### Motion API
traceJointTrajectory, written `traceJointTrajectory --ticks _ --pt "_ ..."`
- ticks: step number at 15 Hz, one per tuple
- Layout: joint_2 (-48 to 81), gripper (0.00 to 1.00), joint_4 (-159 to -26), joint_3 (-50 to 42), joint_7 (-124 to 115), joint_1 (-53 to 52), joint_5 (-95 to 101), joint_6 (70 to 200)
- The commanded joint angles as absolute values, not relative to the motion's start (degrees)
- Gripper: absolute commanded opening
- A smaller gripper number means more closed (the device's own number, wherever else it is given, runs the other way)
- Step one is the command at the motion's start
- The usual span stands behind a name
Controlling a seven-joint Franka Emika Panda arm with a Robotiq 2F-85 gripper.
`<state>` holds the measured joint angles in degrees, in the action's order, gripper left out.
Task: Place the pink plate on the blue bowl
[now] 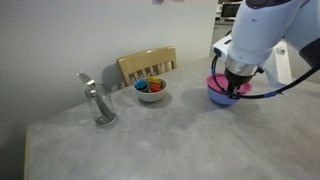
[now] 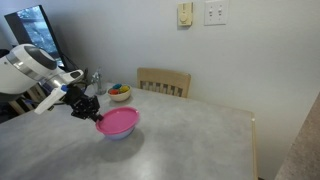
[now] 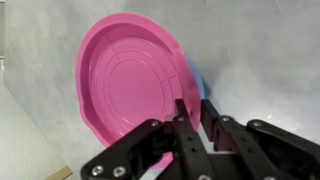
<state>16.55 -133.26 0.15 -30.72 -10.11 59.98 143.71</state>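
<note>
The pink plate (image 1: 222, 86) lies on top of the blue bowl (image 1: 218, 98) near the table's edge; both also show in an exterior view, plate (image 2: 118, 122) over bowl (image 2: 118, 134). In the wrist view the plate (image 3: 125, 85) fills part of the frame and only a blue sliver of the bowl (image 3: 197, 75) shows beside it. My gripper (image 3: 193, 108) straddles the plate's near rim with its fingers close together on it. It shows in both exterior views (image 1: 236, 84) (image 2: 92, 113) at the plate's edge.
A white bowl (image 1: 151, 90) (image 2: 119, 94) with colourful items stands near a wooden chair back (image 1: 148, 63) (image 2: 164, 80). A clear glass jar of metal cutlery (image 1: 98, 103) stands on the grey table (image 1: 170, 140). A wall is behind.
</note>
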Motion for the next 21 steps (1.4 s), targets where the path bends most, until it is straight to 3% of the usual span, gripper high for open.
traceJointTrajectory --ticks 1,8,14,21 --pt "14.81 0.52 -135.13 1.46 -28.25 -9.09 56.94 142.35" --pt "10.4 0.99 -137.91 2.62 -17.14 -8.08 45.31 142.97" --pt "2.13 1.0 -138.01 2.09 -6.22 -5.69 32.82 141.86" --pt "-1.32 1.0 -132.4 -2.05 15.93 -0.27 6.34 123.83"
